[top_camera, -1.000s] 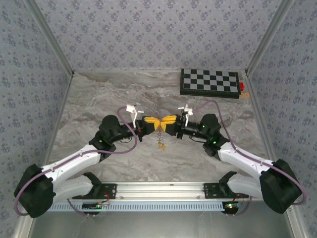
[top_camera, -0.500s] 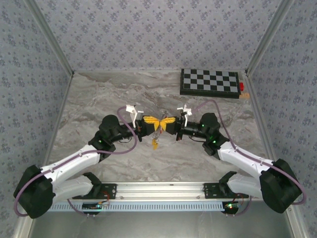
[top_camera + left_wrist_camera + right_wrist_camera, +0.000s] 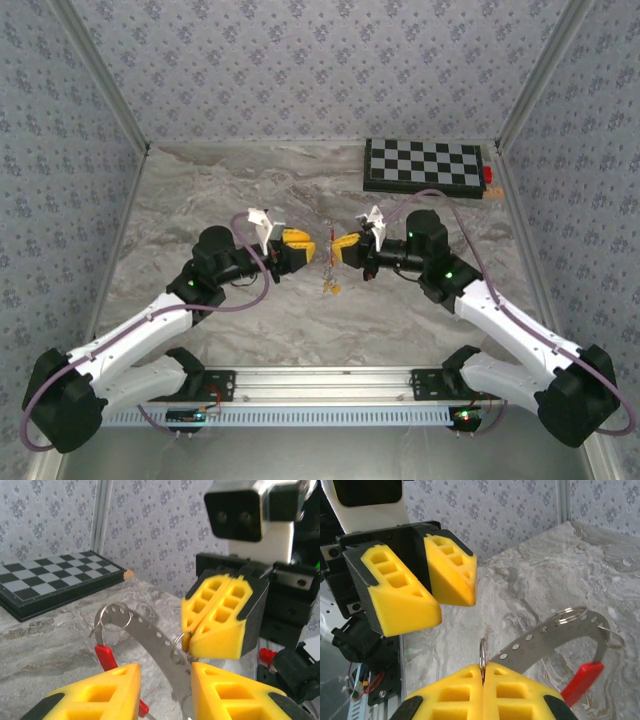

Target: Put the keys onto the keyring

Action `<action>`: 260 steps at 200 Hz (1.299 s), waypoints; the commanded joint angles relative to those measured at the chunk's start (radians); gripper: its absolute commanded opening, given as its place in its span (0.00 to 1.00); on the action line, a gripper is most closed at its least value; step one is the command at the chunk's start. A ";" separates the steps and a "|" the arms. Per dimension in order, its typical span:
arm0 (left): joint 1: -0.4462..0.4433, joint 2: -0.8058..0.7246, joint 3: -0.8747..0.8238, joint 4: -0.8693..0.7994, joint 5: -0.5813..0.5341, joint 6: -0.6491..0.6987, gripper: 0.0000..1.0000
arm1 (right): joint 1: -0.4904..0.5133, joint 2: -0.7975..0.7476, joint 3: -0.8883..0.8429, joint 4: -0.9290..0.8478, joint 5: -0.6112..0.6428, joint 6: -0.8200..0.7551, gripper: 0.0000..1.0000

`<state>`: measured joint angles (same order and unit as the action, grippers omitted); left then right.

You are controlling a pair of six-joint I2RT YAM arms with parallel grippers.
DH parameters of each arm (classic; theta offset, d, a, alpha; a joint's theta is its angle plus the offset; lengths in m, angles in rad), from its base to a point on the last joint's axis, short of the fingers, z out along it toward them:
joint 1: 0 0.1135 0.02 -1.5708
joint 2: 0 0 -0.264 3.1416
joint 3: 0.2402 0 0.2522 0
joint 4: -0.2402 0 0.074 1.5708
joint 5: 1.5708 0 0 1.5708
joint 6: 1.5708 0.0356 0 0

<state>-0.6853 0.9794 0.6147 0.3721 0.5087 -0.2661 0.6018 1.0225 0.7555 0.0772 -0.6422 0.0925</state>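
The keyring (image 3: 328,250) hangs in mid-air between my two grippers, over the middle of the marble table. It is a curved grey perforated metal band (image 3: 145,635) (image 3: 552,635) with a red part (image 3: 106,656) (image 3: 582,679). My right gripper (image 3: 341,247) (image 3: 483,672) is shut on a small wire loop (image 3: 482,655) of the keyring. My left gripper (image 3: 300,247) (image 3: 166,690) is open, with its yellow fingers apart, to the left of the band and not pressing it. Small yellow-tan keys (image 3: 331,288) dangle below the ring.
A folded chessboard (image 3: 423,166) (image 3: 55,582) lies at the back right of the table, with a small red item (image 3: 488,176) at its right end. Patterned walls close in three sides. The arms' mounting rail (image 3: 320,380) runs along the near edge.
My right gripper has shut on the keyring's loop. My left gripper has opened, let go and pulled back left. The keys have swung slightly under the ring.
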 commanded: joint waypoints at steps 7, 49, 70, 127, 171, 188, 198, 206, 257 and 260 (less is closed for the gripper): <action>0.006 -0.001 0.053 -0.048 0.055 0.073 0.31 | -0.005 -0.009 0.116 -0.270 0.004 -0.140 0.00; 0.007 0.027 0.058 -0.042 0.145 0.117 0.31 | -0.005 0.048 0.232 -0.447 -0.035 -0.218 0.00; 0.006 0.052 0.073 -0.044 0.178 0.132 0.30 | -0.002 0.086 0.281 -0.512 -0.063 -0.241 0.00; 0.005 0.092 0.100 -0.057 0.204 0.160 0.29 | 0.013 0.132 0.316 -0.541 -0.077 -0.273 0.00; 0.006 0.125 0.127 -0.082 0.248 0.180 0.28 | 0.014 0.133 0.317 -0.538 -0.084 -0.280 0.00; 0.006 0.141 0.138 -0.099 0.255 0.189 0.28 | 0.014 0.130 0.314 -0.538 -0.084 -0.280 0.00; 0.006 0.148 0.142 -0.103 0.264 0.193 0.27 | 0.015 0.130 0.311 -0.538 -0.083 -0.281 0.00; 0.006 0.154 0.146 -0.105 0.277 0.195 0.27 | 0.014 0.127 0.311 -0.536 -0.083 -0.280 0.00; 0.006 0.166 0.155 -0.128 0.301 0.211 0.26 | 0.014 0.128 0.306 -0.526 -0.086 -0.277 0.00; 0.006 0.167 0.156 -0.127 0.303 0.210 0.26 | 0.015 0.128 0.306 -0.525 -0.085 -0.277 0.00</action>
<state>-0.6849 1.1355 0.7326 0.2562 0.7681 -0.0853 0.6113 1.1576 1.0351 -0.4461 -0.6971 -0.1738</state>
